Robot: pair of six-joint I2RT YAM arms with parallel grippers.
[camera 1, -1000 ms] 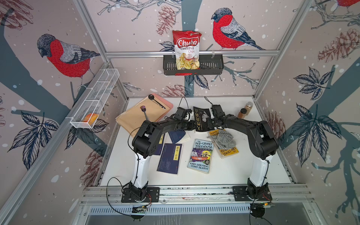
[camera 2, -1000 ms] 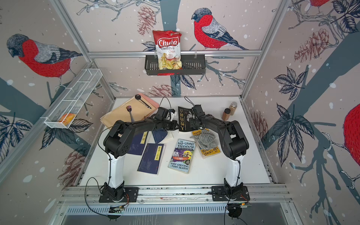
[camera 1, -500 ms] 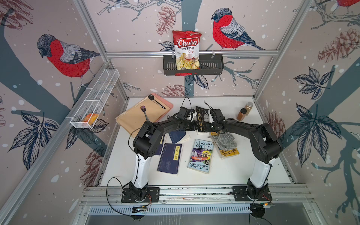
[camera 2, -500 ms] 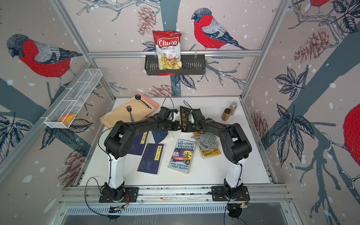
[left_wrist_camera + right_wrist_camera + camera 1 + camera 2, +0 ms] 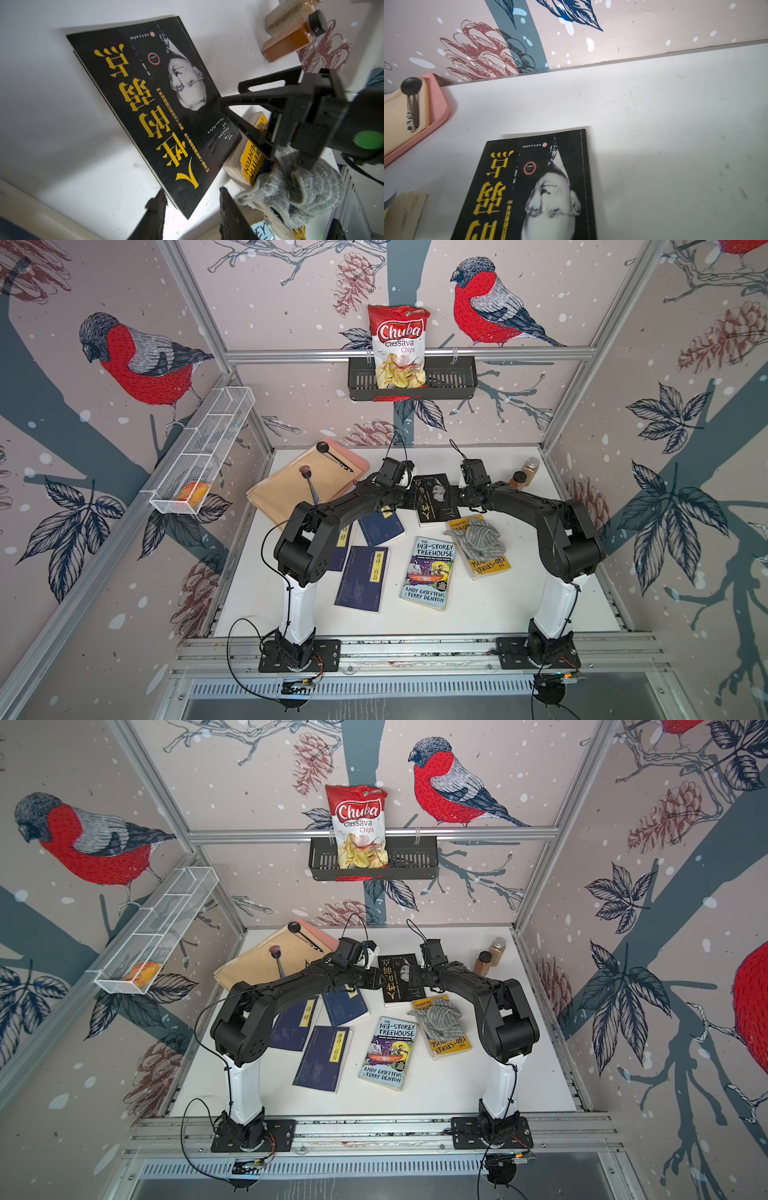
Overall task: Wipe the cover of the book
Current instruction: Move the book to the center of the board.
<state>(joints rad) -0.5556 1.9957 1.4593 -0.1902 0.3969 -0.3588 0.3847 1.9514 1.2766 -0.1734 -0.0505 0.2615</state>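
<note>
The book (image 5: 436,499) (image 5: 401,979), black with yellow characters and a face, lies cover up at the back middle of the white table. My left gripper (image 5: 191,194) is open, with the book's (image 5: 166,104) near corner between its fingertips and touching neither. My right gripper (image 5: 228,94) (image 5: 457,495) is at the opposite edge, fingers apart, one tip on the cover's rim. Its own jaws do not show in the right wrist view, only the book (image 5: 529,187). A grey cloth (image 5: 478,537) (image 5: 291,187) lies crumpled on a yellow book, held by neither gripper.
Two spice jars (image 5: 525,472) stand at the back right. A pink tray (image 5: 357,462) with tan boards fills the back left. Blue books (image 5: 361,576), a Treehouse book (image 5: 430,572) and the yellow book (image 5: 484,566) lie nearer the front.
My left gripper has opened off the book's corner, and my right gripper's fingers have spread wider. The book has stayed at the back middle between them.
</note>
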